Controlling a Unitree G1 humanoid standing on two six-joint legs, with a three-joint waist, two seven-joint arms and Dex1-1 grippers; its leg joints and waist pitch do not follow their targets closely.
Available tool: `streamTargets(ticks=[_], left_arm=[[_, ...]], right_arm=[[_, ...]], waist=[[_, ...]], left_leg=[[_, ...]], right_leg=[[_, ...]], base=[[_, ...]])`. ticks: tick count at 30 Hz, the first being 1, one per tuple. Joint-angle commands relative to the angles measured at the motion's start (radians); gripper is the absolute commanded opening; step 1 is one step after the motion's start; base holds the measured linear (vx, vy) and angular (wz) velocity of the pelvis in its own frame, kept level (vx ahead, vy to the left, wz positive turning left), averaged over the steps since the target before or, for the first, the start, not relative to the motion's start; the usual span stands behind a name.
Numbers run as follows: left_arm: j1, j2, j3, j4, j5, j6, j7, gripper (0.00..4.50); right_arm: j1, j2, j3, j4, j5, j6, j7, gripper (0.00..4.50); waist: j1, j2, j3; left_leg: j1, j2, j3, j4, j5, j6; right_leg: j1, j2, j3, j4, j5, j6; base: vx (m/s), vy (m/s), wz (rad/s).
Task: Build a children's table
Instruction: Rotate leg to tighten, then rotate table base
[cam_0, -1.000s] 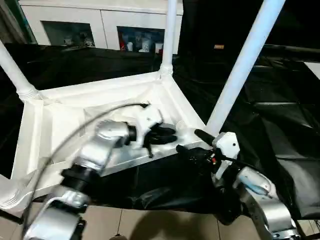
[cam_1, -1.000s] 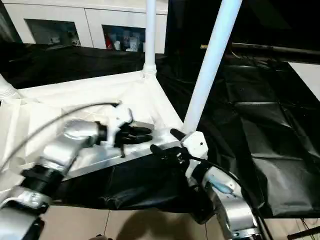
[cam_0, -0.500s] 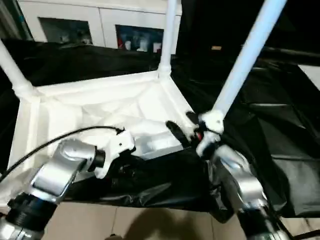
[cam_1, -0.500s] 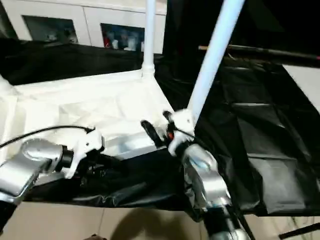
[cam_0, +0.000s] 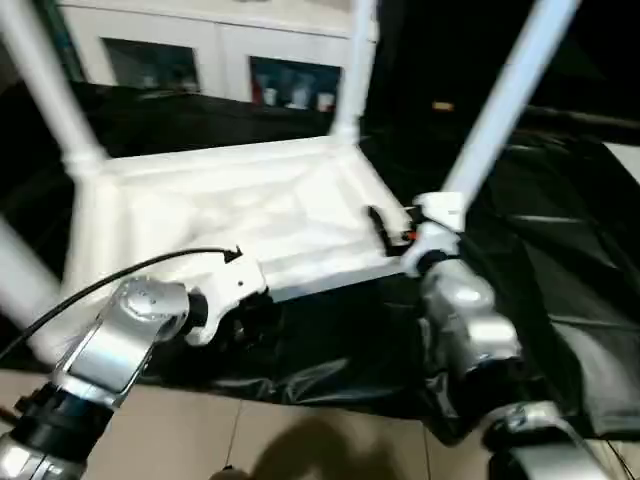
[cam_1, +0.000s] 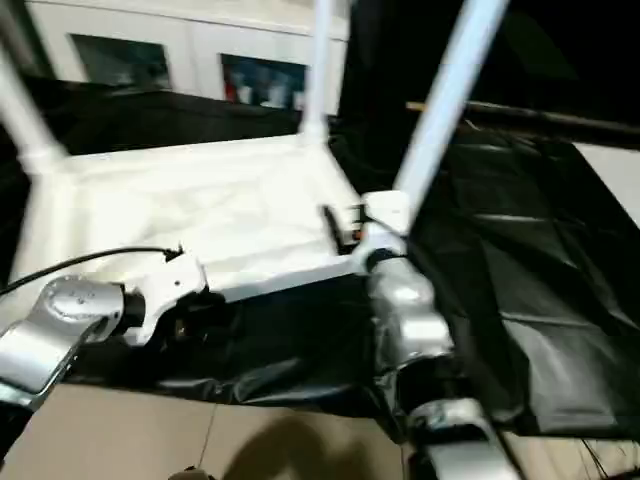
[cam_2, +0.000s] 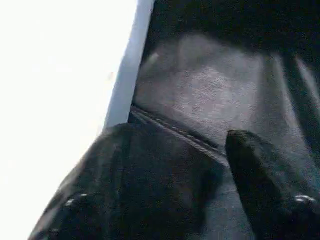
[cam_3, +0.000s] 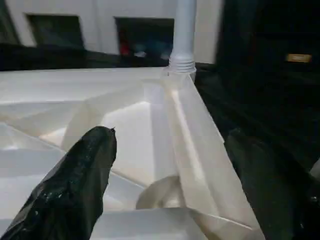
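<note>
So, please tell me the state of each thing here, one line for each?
children's table: upside down on the black cloth, legs pointing up.
left gripper: open, holding nothing, low beside the tabletop's near edge.
right gripper: open, empty, over the table's ribbed underside.
cabinet: glass doors closed.

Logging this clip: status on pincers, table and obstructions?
Left pincer open over the black cloth, off the table. Right pincer open at the near corner. White plastic children's table upside down, legs up. No obstruction seen.
</note>
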Motion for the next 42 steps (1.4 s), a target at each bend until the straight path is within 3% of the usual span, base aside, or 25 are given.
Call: streamTargets(ticks=[1,3,5,6,7,10,11,13,14,15,16,18,21,24,27,29,31,34,42], left_arm=[[-0.014,-0.004,0.007,0.019,0.039,-0.023,0.054,3.73],[-0.013,-0.015,0.01,0.018,0.038,-0.028,0.064,3.85],[-0.009,-0.029,0.014,0.013,0.036,-0.038,0.079,3.93],[-0.007,-0.034,0.017,0.013,0.036,-0.043,0.089,4.05],[-0.002,-0.035,0.019,0.01,0.034,-0.049,0.093,4.18],[0.018,-0.034,0.03,-0.002,0.018,-0.072,0.098,4.4],[0.032,-0.033,0.038,-0.012,0.003,-0.089,0.091,4.46],[0.058,-0.037,0.063,-0.033,-0.028,-0.103,0.083,4.46],[0.083,-0.027,0.073,-0.053,-0.045,-0.121,0.064,4.46],[0.106,-0.017,0.081,-0.075,-0.062,-0.133,0.045,4.46],[0.138,-0.012,0.103,-0.102,-0.093,-0.127,0.028,4.46],[0.214,-0.001,0.173,-0.156,-0.176,-0.122,-0.013,4.46],[0.281,0.012,0.279,-0.156,-0.253,-0.149,-0.039,4.46],[0.308,-0.001,0.402,-0.103,-0.322,-0.19,-0.037,4.46],[0.311,-0.007,0.435,-0.084,-0.341,-0.204,-0.034,4.46],[0.317,-0.039,0.511,-0.046,-0.383,-0.237,0.009,4.46],[0.322,-0.054,0.533,-0.033,-0.392,-0.261,0.03,4.46],[0.315,-0.109,0.57,-0.024,-0.43,-0.302,0.084,4.46],[0.206,-0.165,0.559,-0.014,-0.424,-0.32,0.152,4.46]], right_arm=[[-0.018,-0.107,-0.133,0.098,0.003,-0.027,-0.092,3.89],[-0.033,-0.138,-0.15,0.139,0.006,-0.037,-0.106,3.89],[-0.062,-0.191,-0.175,0.21,0.016,-0.056,-0.109,3.89],[-0.077,-0.215,-0.181,0.244,0.015,-0.065,-0.11,3.89],[-0.093,-0.241,-0.188,0.277,0.017,-0.072,-0.105,3.89],[-0.125,-0.289,-0.192,0.342,0.018,-0.094,-0.091,3.89],[-0.143,-0.307,-0.189,0.37,0.019,-0.102,-0.057,3.89],[-0.161,-0.321,-0.187,0.395,0.02,-0.109,-0.017,3.89],[-0.165,-0.317,-0.182,0.397,0.02,-0.111,0.019,3.89],[-0.165,-0.313,-0.175,0.394,0.018,-0.113,0.045,3.89],[-0.161,-0.305,-0.166,0.383,0.014,-0.118,0.07,3.89],[-0.136,-0.275,-0.147,0.341,0.013,-0.132,0.124,3.89],[-0.081,-0.239,-0.115,0.28,0.011,-0.152,0.169,3.89],[0.002,-0.206,-0.076,0.21,-0.005,-0.184,0.173,3.89],[0.032,-0.195,-0.071,0.186,-0.005,-0.191,0.161,3.89],[0.129,-0.155,-0.097,0.102,0.009,-0.211,0.107,3.89],[0.171,-0.139,-0.11,0.065,0.008,-0.222,0.078,3.89],[0.251,-0.114,-0.144,0.014,0.016,-0.219,0.035,3.89],[0.248,-0.126,-0.143,0.064,0.014,-0.167,0.009,3.89]], waist=[[-0.009,0.007,-0.062],[0.005,0.011,-0.065],[0.011,-0.001,-0.066],[0.016,-0.006,-0.067],[0.014,-0.007,-0.068],[0.013,-0.006,-0.07],[0.008,-0.003,-0.072],[0.0,-0.007,-0.071],[0.001,-0.005,-0.071],[-0.007,0.008,-0.071],[-0.015,0.004,-0.07],[-0.027,0.006,-0.068],[-0.038,0.01,-0.064],[-0.039,0.012,-0.057],[-0.034,0.012,-0.053],[-0.033,0.012,-0.05],[-0.036,0.016,-0.052],[-0.035,0.007,-0.051],[-0.042,0.005,-0.051]], left_leg=[[0.027,0.014,0.01,-0.063,-0.215,-0.042],[0.03,0.013,0.014,-0.058,-0.188,-0.035],[0.025,0.011,0.017,-0.055,-0.184,-0.025],[0.015,0.008,0.017,-0.053,-0.161,-0.014],[0.006,0.007,0.015,-0.053,-0.142,-0.006],[-0.001,0.005,0.014,-0.049,-0.128,-0.001],[-0.004,0.005,0.012,-0.046,-0.129,0.001],[-0.013,0.005,0.013,-0.042,-0.122,0.015],[-0.01,0.005,0.013,-0.041,-0.123,0.02],[-0.011,0.006,0.01,-0.041,-0.137,0.023],[-0.01,0.008,0.012,-0.041,-0.153,0.026],[-0.014,0.009,0.01,-0.044,-0.165,0.03],[-0.009,0.011,0.011,-0.046,-0.195,0.039],[0.0,0.014,0.009,-0.053,-0.258,0.024],[0.008,0.015,0.01,-0.056,-0.303,0.011],[0.008,0.016,0.008,-0.061,-0.331,-0.001],[0.005,0.016,0.004,-0.064,-0.34,-0.007],[0.0,0.015,0.003,-0.065,-0.333,-0.005],[-0.003,0.013,0.0,-0.065,-0.33,-0.005]], right_leg=[[0.029,-0.032,0.043,-0.071,-0.132,-0.155],[0.024,-0.03,0.042,-0.065,-0.084,-0.163],[0.028,-0.027,0.043,-0.061,-0.053,-0.17],[0.035,-0.028,0.044,-0.058,-0.036,-0.163],[0.04,-0.028,0.044,-0.055,-0.029,-0.154],[0.042,-0.029,0.042,-0.054,-0.033,-0.147],[0.044,-0.03,0.04,-0.05,-0.023,-0.154],[0.043,-0.028,0.039,-0.049,0.001,-0.164],[0.041,-0.027,0.039,-0.049,0.001,-0.165],[0.042,-0.03,0.039,-0.048,0.002,-0.175],[0.04,-0.029,0.038,-0.051,-0.009,-0.184],[0.042,-0.031,0.039,-0.054,-0.021,-0.197],[0.035,-0.026,0.04,-0.059,-0.053,-0.211],[0.028,-0.023,0.042,-0.07,-0.137,-0.2],[0.021,-0.023,0.045,-0.075,-0.193,-0.186],[0.017,-0.025,0.049,-0.079,-0.234,-0.161],[0.019,-0.025,0.049,-0.079,-0.239,-0.148],[0.022,-0.027,0.05,-0.081,-0.227,-0.133],[0.022,-0.027,0.048,-0.084,-0.259,-0.111]], base=[[0.0,0.0,0.0],[0.0,0.0,0.0],[0.0,0.0,0.0],[0.0,0.0,0.0],[0.0,0.0,0.0],[0.0,0.0,0.0],[0.0,0.0,0.0],[0.0,0.0,0.0],[0.0,0.0,0.0],[0.0,0.0,0.0],[0.0,0.0,0.0],[0.0,0.0,0.0],[0.0,0.0,0.0],[0.0,0.0,0.0],[0.0,0.0,0.0],[0.0,0.0,0.0],[0.0,0.0,0.0],[0.0,0.0,0.0],[0.0,0.0,0.0]])
